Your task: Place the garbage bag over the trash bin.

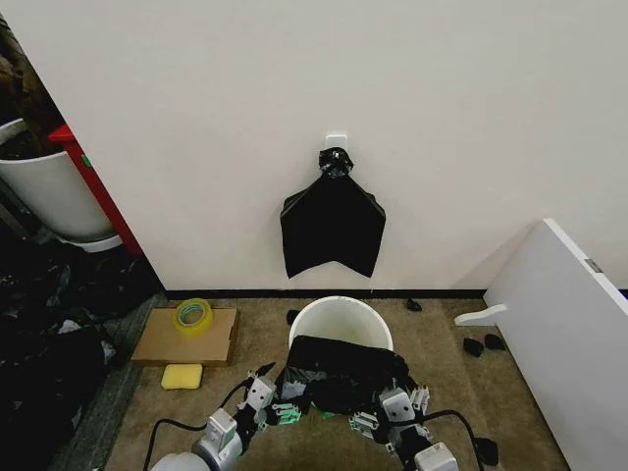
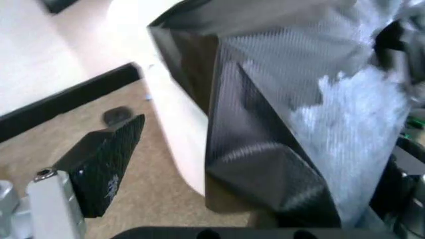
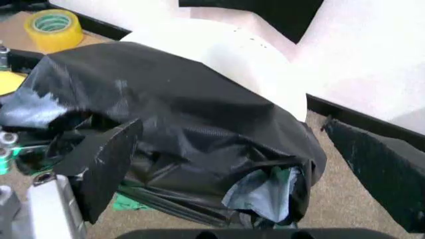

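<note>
The trash bin (image 1: 340, 320) is a round white bucket on the carpet below the wall. The garbage bag (image 1: 343, 373), crinkled glossy black plastic, lies bunched over the bin's near rim and spills down its front side. My left gripper (image 1: 263, 386) is at the bag's left edge; in the left wrist view one finger (image 2: 106, 162) stands clear of the bag (image 2: 265, 149) beside the bin wall (image 2: 179, 124). My right gripper (image 1: 397, 397) is at the bag's right edge, its fingers (image 3: 106, 159) spread wide around the bag (image 3: 192, 119), with the bin (image 3: 246, 55) beyond.
A flat kite-shaped black bundle (image 1: 332, 226) hangs on the wall above the bin. A cardboard box (image 1: 172, 343) with a yellow tape roll (image 1: 193, 315) and a yellow sponge (image 1: 182, 376) lie to the left. A white board (image 1: 569, 334) leans at right. A larger white tub (image 1: 49, 191) stands far left.
</note>
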Robot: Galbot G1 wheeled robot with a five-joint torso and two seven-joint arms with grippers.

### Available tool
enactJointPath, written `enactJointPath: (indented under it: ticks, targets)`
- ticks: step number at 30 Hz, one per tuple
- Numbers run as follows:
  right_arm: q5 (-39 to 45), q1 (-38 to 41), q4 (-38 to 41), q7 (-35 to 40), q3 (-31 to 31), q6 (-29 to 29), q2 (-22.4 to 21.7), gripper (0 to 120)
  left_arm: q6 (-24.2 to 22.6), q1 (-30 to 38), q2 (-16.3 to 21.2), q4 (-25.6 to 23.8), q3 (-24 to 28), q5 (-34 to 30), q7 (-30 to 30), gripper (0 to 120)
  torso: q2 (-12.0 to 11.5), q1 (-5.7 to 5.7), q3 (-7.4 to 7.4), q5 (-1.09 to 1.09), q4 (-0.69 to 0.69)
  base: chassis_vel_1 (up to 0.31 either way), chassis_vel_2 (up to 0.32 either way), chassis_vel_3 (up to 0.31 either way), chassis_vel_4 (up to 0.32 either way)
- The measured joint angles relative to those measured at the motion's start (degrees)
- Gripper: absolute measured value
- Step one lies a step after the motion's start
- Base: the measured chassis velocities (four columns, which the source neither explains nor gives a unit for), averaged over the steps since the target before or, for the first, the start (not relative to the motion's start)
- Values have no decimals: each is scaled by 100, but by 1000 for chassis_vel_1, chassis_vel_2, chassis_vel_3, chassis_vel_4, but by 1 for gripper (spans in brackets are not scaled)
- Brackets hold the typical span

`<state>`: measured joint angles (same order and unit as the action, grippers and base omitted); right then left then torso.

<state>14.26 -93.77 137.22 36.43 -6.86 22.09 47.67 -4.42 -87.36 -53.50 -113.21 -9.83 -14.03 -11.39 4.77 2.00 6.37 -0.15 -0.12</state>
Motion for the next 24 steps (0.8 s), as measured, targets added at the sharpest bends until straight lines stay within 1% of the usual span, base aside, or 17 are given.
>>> enactJointPath:
  ticks: [1, 2, 4, 5, 6, 8, 11, 13, 14, 20, 22, 24]
  targets:
    - [35, 1, 2, -5, 8, 15, 0, 100, 3, 40, 4, 13, -126, 19, -248, 100, 0, 0, 0, 0, 0, 0, 0, 0, 0]
    - [35, 1, 2, -5, 8, 15, 0, 100, 3, 40, 4, 13, -126, 19, -248, 100, 0, 0, 0, 0, 0, 0, 0, 0, 0]
    - [213, 13, 9, 2, 27, 126, 4, 100, 43, 152, 1, 74, -373, 24, -767, 100, 0, 0, 0, 2, 0, 0, 0, 0, 0]
    - [265, 16, 10, 7, 36, 160, 6, 100, 72, 204, -10, 108, -435, 30, -911, 100, 0, -1, 0, 1, 0, 0, 0, 0, 0]
    - [265, 16, 10, 7, 36, 160, 6, 100, 72, 204, -10, 108, -435, 30, -911, 100, 0, -1, 0, 1, 0, 0, 0, 0, 0]
    - [329, 9, 10, 11, 78, 204, 12, 100, 141, 370, -50, 229, -597, 133, -1103, 100, 0, 0, 0, 0, -1, 0, 0, 0, 0]
    - [341, -22, 17, 10, 102, 221, 15, 100, 152, 475, -62, 302, -696, 183, -1136, 100, 0, 0, 0, 0, 0, 0, 0, 0, 0]
    - [345, -69, 43, 7, 126, 239, 25, 100, 178, 580, -49, 421, -838, 340, -1356, 100, 0, 0, 0, 0, -1, 0, 0, 0, 0]
    - [345, -69, 43, 7, 126, 239, 25, 100, 178, 580, -49, 421, -838, 340, -1356, 100, 0, 0, 0, 0, -1, 0, 0, 0, 0]
    - [412, -88, 31, 2, 200, 270, 44, 100, 359, 701, -40, 687, -1044, 678, -1874, 100, 0, 0, 0, 0, 0, 0, 0, 0, 0]
    - [434, -89, 28, 2, 213, 277, 47, 100, 391, 726, -55, 741, -1087, 727, -1934, 100, 0, 0, 0, 0, -1, 0, 0, 0, 0]
    - [466, -83, 15, 2, 232, 286, 59, 100, 472, 782, -82, 852, -1219, 761, -2188, 100, 0, 0, 0, 0, 0, 0, 0, 0, 0]
